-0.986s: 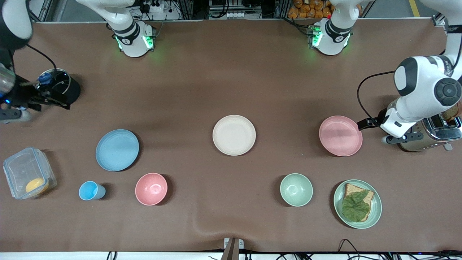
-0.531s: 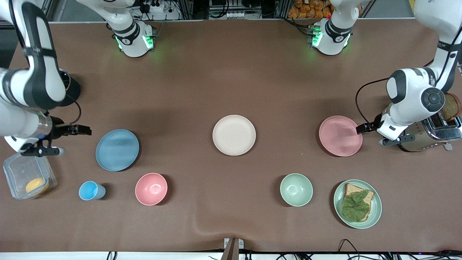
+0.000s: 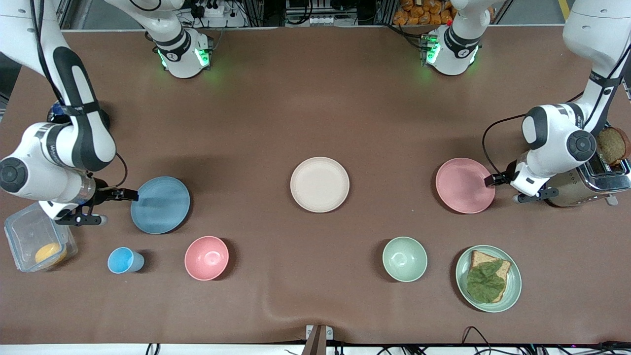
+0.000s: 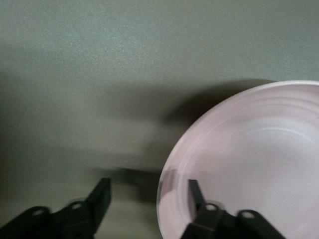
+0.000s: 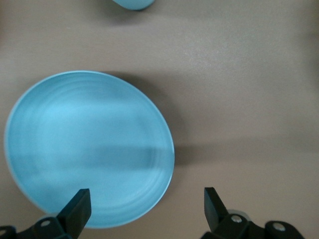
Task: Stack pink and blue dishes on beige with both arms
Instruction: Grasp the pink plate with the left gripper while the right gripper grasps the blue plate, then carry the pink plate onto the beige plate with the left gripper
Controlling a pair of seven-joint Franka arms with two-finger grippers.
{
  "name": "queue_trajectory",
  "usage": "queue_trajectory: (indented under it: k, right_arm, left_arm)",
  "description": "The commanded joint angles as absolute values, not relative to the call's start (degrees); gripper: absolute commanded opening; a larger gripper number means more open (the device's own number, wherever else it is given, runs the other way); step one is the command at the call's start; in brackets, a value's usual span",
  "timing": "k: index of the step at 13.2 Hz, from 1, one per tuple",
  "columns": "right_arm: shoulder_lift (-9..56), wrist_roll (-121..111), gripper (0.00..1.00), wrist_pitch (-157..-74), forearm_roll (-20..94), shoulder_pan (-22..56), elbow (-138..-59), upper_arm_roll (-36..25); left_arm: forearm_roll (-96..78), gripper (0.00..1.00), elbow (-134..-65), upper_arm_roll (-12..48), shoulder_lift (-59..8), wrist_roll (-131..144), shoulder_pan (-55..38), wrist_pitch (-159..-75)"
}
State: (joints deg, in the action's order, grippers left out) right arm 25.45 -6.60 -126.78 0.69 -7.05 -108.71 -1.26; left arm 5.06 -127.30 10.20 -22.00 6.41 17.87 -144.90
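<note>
The pale blue plate lies toward the right arm's end of the table. My right gripper is at its rim, open wide. In the right wrist view the blue plate has its edge between the fingers of the right gripper. The pink plate lies toward the left arm's end. My left gripper is at its rim. In the left wrist view the left gripper straddles the rim of the pink plate, open, with a gap on one side. The beige plate sits bare mid-table.
Nearer the front camera stand a blue cup, a pink bowl, a green bowl and a green plate with bread and a leaf. A toaster is beside the left gripper. A clear container is beside the right arm.
The right arm swung in from the table's end and brought its open gripper to the blue plate's rim. The left gripper edged onto the pink plate's rim.
</note>
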Motion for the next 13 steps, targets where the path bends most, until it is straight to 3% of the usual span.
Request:
queue_trajectory:
  k: [1,3,4,6,8,9,10,13]
  right_arm:
    - [28.82,-7.12,1.00,-129.55,0.09,-8.35,-109.07,-0.70]
    - [30.49,-7.12,1.00,-129.90,0.09,-8.53,-109.07,-0.62]
    - [31.37,-7.12,1.00,-129.90,0.17,-8.53,-109.07,-0.62]
    - [32.17,-7.12,1.00,-129.99,0.44,-8.88,-108.90,-0.62]
    - [32.87,-7.03,0.28,-130.69,0.88,-8.96,-108.63,-0.62]
    - [33.22,-7.12,0.10,-131.65,0.88,-9.40,-108.72,-0.53]
    - [33.66,-7.12,0.02,-131.83,0.88,-9.49,-108.72,-0.53]
    - [33.75,-7.03,0.00,-131.84,0.88,-9.32,-108.63,-0.53]
  left_arm:
    - [6.06,0.54,-126.91,10.63,-23.02,6.50,18.46,-145.46]
    - [6.06,0.48,-126.74,10.63,-23.20,6.68,18.46,-145.46]
    - [6.06,0.39,-126.56,10.63,-23.55,6.77,18.46,-145.46]
    - [6.06,0.00,-126.56,10.63,-23.55,6.85,18.54,-146.16]
    - [5.54,0.00,-126.48,10.81,-22.94,6.94,18.89,-146.25]
    - [5.45,0.00,-126.47,11.25,-22.24,6.68,19.77,-146.25]
    - [5.45,0.00,-126.47,11.95,-21.11,6.59,20.47,-146.25]
    - [0.90,0.00,-126.56,16.51,-15.31,6.42,20.65,-145.38]
